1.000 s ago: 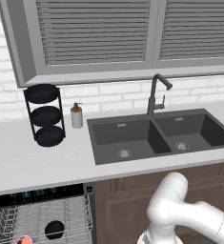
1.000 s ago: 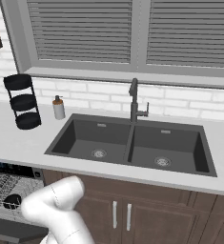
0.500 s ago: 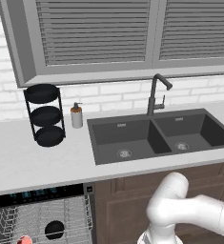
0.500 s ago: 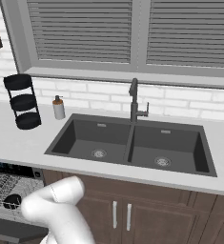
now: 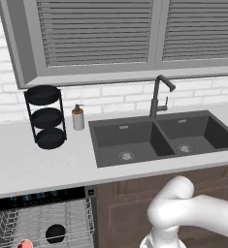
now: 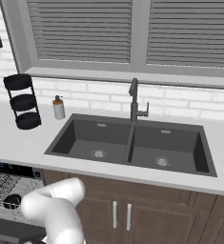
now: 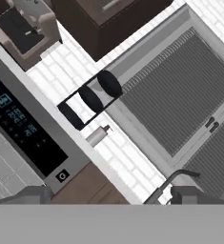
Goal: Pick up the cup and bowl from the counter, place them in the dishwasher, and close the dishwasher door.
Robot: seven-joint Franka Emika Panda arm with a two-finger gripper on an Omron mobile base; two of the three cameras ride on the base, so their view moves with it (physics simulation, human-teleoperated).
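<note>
Both base views show the bowl point(image 5: 55, 233) racked; the hand point(image 7: 112, 195) gapes wide, empty.

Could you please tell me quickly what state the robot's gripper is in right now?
The two-finger gripper: open, jaws spread wide, with nothing held between its dark fingertips.

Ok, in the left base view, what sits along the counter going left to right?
Three-tier wire stand → soap dispenser → left sink basin → faucet → right sink basin.
</note>
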